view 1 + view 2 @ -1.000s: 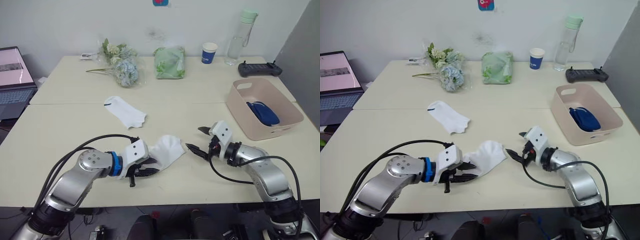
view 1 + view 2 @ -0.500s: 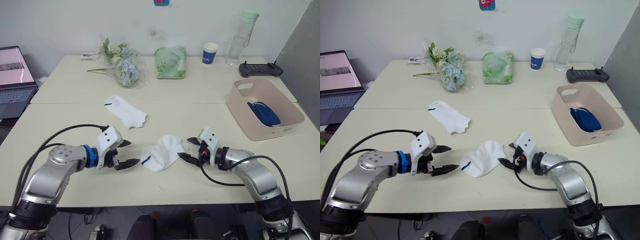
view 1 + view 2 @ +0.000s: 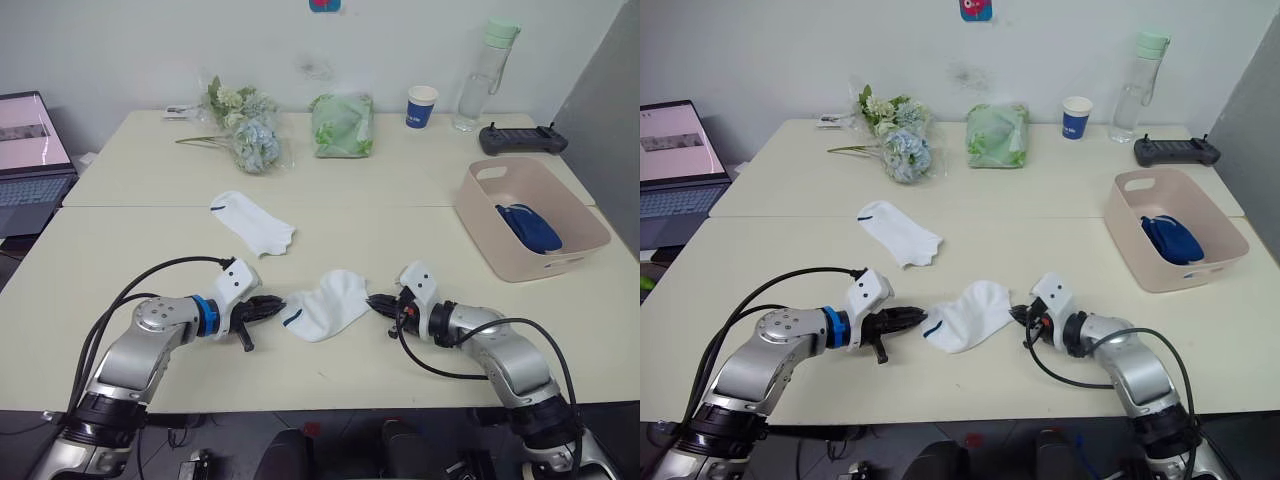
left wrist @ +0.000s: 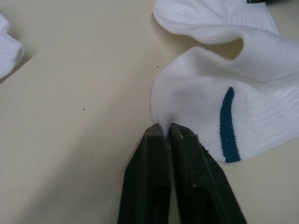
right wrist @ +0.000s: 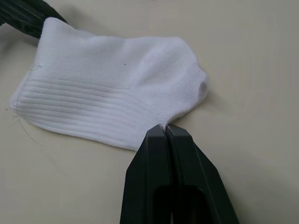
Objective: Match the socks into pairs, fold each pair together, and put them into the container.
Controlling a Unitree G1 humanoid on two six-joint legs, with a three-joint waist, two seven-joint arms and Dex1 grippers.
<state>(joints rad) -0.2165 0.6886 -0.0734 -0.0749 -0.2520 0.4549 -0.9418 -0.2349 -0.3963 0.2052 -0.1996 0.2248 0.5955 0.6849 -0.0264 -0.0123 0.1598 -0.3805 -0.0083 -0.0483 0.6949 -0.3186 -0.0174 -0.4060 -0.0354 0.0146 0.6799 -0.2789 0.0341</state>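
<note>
A white sock [image 3: 325, 303] with a short blue mark lies crumpled near the table's front middle. My left gripper [image 3: 282, 302] is shut on the sock's left edge, the fabric [image 4: 205, 98] puckering at its tips [image 4: 161, 128]. On the opposite side my right gripper [image 3: 372, 302] is shut on the sock's right edge [image 5: 107, 102]. A second white sock [image 3: 252, 222] lies flat farther back to the left. The pink container [image 3: 520, 268] stands at the right with folded navy socks [image 3: 527, 226] inside.
Along the table's back edge stand a flower bunch [image 3: 245, 135], a pale green bag [image 3: 340, 125], a blue-and-white paper cup [image 3: 420, 106], a water bottle [image 3: 480, 75] and a black controller [image 3: 520, 138]. A laptop [image 3: 25, 160] sits at far left.
Both grippers went from open to shut. The left one moved right onto the sock's left edge; the right one closed in on its right edge. The sock stayed where it was.
</note>
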